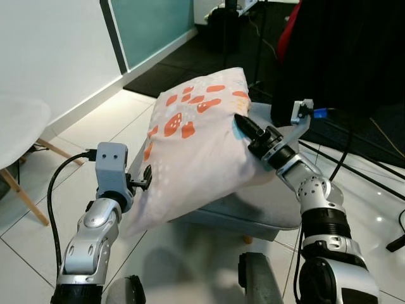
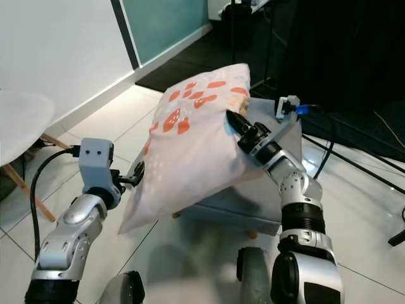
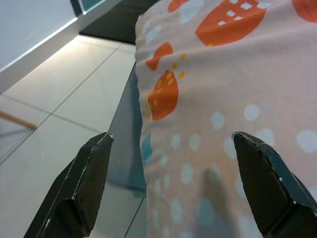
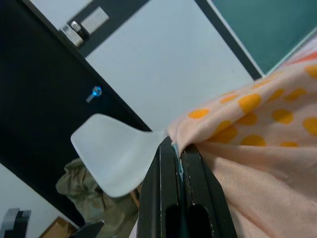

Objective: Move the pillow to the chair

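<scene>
1. The pillow fills the middle ground, lying tilted over a grey stool and blocking any straight path between the two arms.
2. The left gripper is spread wide at the pillow's left edge; bare floor tiles lie open beyond it.
3. The white chair stands at far left, with tiled floor between it and the stool.
4. Black cables and dark equipment crowd the right side behind the right gripper, which pinches the pillow.
</scene>
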`<state>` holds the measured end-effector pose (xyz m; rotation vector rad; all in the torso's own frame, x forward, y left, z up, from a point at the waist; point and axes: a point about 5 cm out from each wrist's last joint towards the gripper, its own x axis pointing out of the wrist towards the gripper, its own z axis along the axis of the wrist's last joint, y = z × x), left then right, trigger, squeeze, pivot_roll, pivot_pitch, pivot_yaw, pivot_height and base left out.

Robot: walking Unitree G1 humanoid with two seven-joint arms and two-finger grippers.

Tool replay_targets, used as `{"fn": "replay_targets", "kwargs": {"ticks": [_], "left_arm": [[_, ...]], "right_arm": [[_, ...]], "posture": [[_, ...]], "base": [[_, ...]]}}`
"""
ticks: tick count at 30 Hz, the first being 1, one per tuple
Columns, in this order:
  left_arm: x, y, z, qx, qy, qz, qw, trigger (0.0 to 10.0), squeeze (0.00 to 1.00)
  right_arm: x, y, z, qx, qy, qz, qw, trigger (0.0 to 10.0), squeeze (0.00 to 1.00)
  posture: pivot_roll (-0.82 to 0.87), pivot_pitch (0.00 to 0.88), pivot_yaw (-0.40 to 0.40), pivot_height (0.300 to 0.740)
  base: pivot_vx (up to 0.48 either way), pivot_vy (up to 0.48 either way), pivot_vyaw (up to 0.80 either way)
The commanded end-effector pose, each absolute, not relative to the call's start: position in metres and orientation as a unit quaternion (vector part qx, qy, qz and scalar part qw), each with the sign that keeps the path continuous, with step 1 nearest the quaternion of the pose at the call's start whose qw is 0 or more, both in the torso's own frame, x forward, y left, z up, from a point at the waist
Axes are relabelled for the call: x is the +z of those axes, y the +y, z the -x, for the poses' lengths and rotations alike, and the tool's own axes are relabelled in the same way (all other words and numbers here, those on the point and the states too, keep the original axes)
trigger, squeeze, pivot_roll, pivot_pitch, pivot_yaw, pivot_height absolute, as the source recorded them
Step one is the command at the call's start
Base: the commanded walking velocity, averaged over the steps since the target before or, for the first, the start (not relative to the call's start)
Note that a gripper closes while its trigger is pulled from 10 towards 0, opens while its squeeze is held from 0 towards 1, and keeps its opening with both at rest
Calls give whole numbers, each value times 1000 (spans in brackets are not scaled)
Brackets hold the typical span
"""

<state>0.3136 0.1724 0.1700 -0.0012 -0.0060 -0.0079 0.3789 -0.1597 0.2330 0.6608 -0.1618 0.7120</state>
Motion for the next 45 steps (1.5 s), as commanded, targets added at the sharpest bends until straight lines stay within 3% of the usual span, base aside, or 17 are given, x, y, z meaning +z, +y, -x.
{"fn": "replay_targets", "kwargs": {"ticks": [1, 16, 18, 20, 21, 22, 23, 28, 37, 45], "left_arm": [[166, 173, -315, 1, 1, 2, 1000, 10000, 0], [165, 182, -318, 21, -12, 7, 1000, 10000, 0], [164, 181, -319, 20, -12, 7, 1000, 10000, 0], [164, 180, -319, 19, -12, 7, 1000, 10000, 0], [165, 179, -320, 18, -13, 7, 1000, 10000, 0], [165, 179, -320, 18, -13, 7, 1000, 10000, 0], [165, 178, -321, 18, -13, 5, 1000, 10000, 0], [164, 183, -321, 25, -8, 2, 1000, 10000, 0], [141, 178, -306, 8, 26, -11, 1000, 10000, 0], [135, 173, -302, 0, 33, -8, 999, 10000, 0]], "right_arm": [[261, -160, -378, 360, -129, -312, 870, 0, 0], [228, -142, -359, 363, -53, -271, 890, 0, 0], [196, -143, -365, 310, 26, -192, 931, 0, 0], [182, -146, -367, 281, 58, -152, 946, 0, 0], [166, -153, -371, 237, 93, -113, 960, 10000, 0], [166, -153, -371, 237, 93, -113, 960, 10000, 0], [147, -169, -374, 177, 128, -96, 971, 10000, 0], [140, -181, -374, 142, 132, -112, 975, 10000, 0], [129, -169, -366, 170, 140, -111, 969, 10000, 0], [133, -161, -368, 207, 116, -130, 963, 10000, 0]], "posture": [[-175, 23, 41, 533], [-180, 5, 37, 580], [-184, 6, 40, 590], [-184, 6, 40, 595], [-179, 11, 43, 595], [-179, 11, 43, 595], [-174, 13, 46, 595], [-169, 20, 49, 595], [-163, 40, 45, 560], [-162, 34, 39, 574]], "base": [[0, 0, 0], [0, 0, 0], [0, 0, 0], [0, 0, 0], [0, 0, 0], [0, 0, 0], [0, 0, 0], [0, 0, 0], [0, 0, 0], [0, 0, 0]]}}
